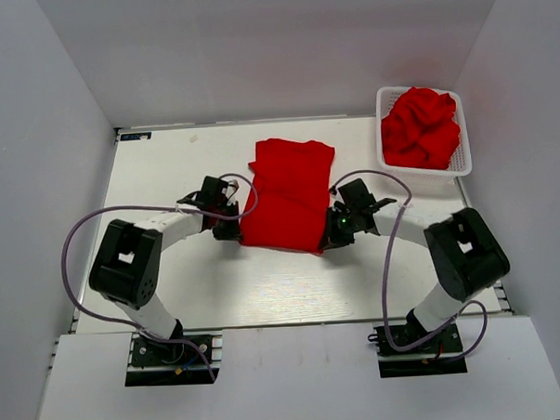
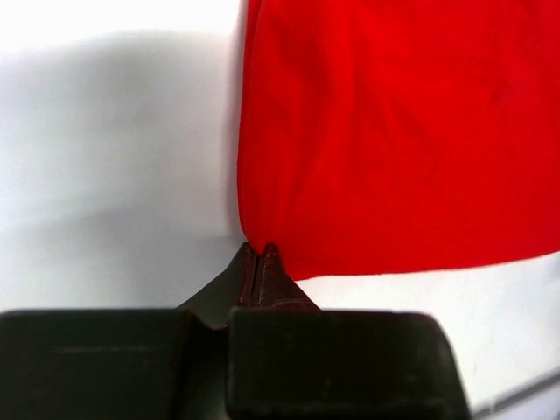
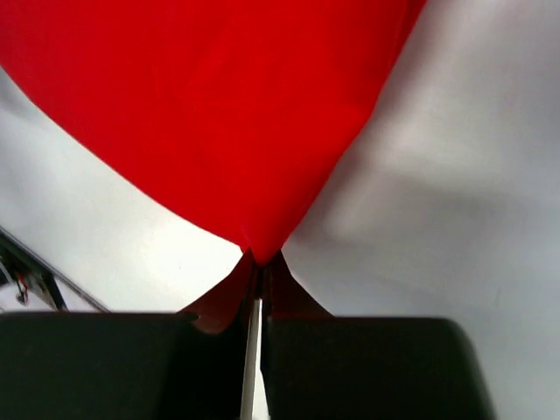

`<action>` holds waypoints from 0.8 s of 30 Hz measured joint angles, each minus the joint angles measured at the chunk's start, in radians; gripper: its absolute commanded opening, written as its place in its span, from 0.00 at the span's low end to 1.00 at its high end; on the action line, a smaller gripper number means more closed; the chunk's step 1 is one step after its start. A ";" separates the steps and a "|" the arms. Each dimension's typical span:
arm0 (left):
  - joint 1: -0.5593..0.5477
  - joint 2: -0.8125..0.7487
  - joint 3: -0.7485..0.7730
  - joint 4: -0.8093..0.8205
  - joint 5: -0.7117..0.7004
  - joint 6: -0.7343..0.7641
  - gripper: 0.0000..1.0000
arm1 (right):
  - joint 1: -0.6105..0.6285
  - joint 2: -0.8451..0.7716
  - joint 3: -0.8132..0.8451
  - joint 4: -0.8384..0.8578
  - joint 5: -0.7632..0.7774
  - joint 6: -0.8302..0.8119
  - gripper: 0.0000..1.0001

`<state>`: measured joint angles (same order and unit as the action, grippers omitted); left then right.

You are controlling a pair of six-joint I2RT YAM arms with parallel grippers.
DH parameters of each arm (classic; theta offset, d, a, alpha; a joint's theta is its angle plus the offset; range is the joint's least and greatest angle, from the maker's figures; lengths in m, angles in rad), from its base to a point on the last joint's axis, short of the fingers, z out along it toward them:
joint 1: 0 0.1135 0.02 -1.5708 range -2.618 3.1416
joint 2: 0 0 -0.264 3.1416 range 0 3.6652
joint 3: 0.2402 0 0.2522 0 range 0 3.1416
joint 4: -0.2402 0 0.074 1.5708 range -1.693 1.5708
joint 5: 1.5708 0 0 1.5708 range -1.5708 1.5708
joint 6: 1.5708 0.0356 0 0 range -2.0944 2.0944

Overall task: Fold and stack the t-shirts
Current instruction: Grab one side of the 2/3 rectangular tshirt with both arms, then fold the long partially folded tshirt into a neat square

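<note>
Looking for writing first, we find only a small dark tag (image 1: 134,136) at the upper left corner of the white counter (image 1: 265,290), and it is too small for us to read. In the middle of the top view lies the folded t-shirt (image 1: 289,193), plain bright red soft cloth laid as a tall, slightly tilted oblong. Its top edge is uneven and its surface mostly smooth with a few shallow creases. The left claw (image 1: 236,230) meets its lower left corner and the right claw (image 1: 331,239) its lower right corner. In both wrist views we see the dark fingertips pressed together with a point of red cloth nipped between them, the fabric spreading up and away from the tips to fill the upper part of each frame. Each claw is therefore clamped on a corner of the folded t-shirt, low over the counter. In the upper right of the top view a white lattice basket (image 1: 386,154) stands at the counter's far edge, well apart from the folded t-shirt. It is heaped with crumpled t-shirts (image 1: 423,126) of the same red that rise above its rim. The white-and-black arms bend in from the lower left and lower right, and a purple cable (image 1: 70,261) loops beside each one. Pale walls (image 1: 44,137) close in the counter on three sides.
</note>
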<state>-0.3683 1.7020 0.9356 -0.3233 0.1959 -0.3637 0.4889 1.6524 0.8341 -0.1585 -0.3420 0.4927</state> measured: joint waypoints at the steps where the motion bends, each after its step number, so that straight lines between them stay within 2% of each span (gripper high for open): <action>1: -0.010 -0.032 -0.024 -0.030 -0.001 -0.007 0.00 | 0.007 -0.037 -0.016 -0.030 0.007 -0.003 0.00; 7: -0.084 -0.299 -0.122 -0.225 0.049 -0.070 0.00 | 0.048 -0.324 -0.055 -0.282 0.027 -0.056 0.00; 13: -0.109 -0.526 -0.056 -0.369 0.086 -0.101 0.00 | 0.052 -0.441 -0.012 -0.501 0.013 -0.108 0.00; 19: -0.118 -0.514 0.099 -0.394 0.035 -0.101 0.00 | 0.049 -0.414 0.163 -0.579 0.077 -0.138 0.00; 24: -0.115 -0.395 0.241 -0.405 -0.095 -0.120 0.00 | 0.034 -0.350 0.289 -0.570 0.176 -0.136 0.00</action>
<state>-0.4831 1.3067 1.1767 -0.7280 0.1013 -0.4839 0.5228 1.3025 1.1229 -0.7280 -0.1658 0.3565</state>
